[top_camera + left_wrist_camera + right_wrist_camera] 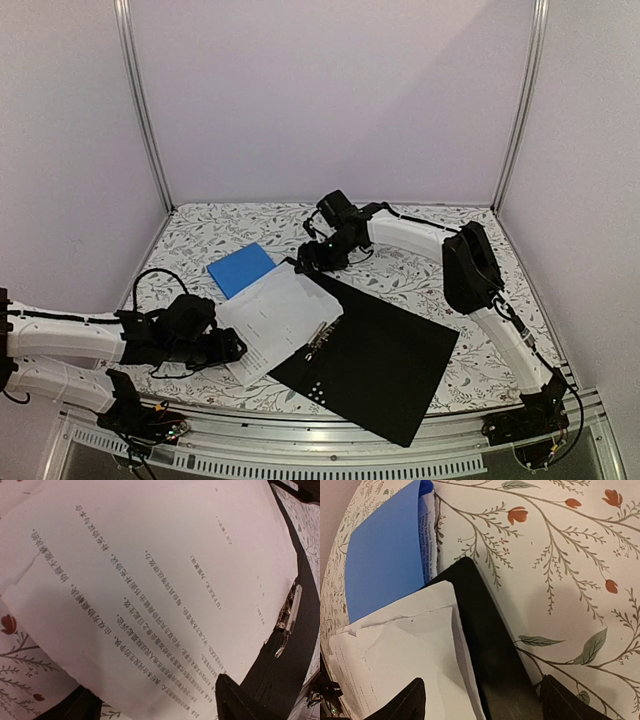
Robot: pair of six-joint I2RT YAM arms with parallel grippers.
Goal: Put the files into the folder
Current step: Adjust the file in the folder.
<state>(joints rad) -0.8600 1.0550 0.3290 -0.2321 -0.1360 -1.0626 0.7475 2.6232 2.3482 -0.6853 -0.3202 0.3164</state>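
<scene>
Jaws of the left gripper (225, 347) stood wide apart at the near left edge of the files (275, 320), its dark fingers (240, 702) cut off by the bottom of the left wrist view, with only paper between them and nothing pinched. Both files were thin white sheets, creased and ragged along one edge, stacked slightly askew; their dense black print was too blurred to read. They lay on the left half of the open folder (380, 360) and overhung its left side onto the flowered table (230, 225). Behind them a small matte blue folder (241, 268) lay flat, a strip of printed paper showing at its side in the right wrist view. A metal clip (322, 340) sat at the sheets' right edge, though whether it gripped them could not be told. Only the folder's smooth black inside showed, spread as a broad rectangle. At its far corner the right gripper (308, 255) hung with jaws apart, straddling that corner and a sheet's tip, holding nothing.
</scene>
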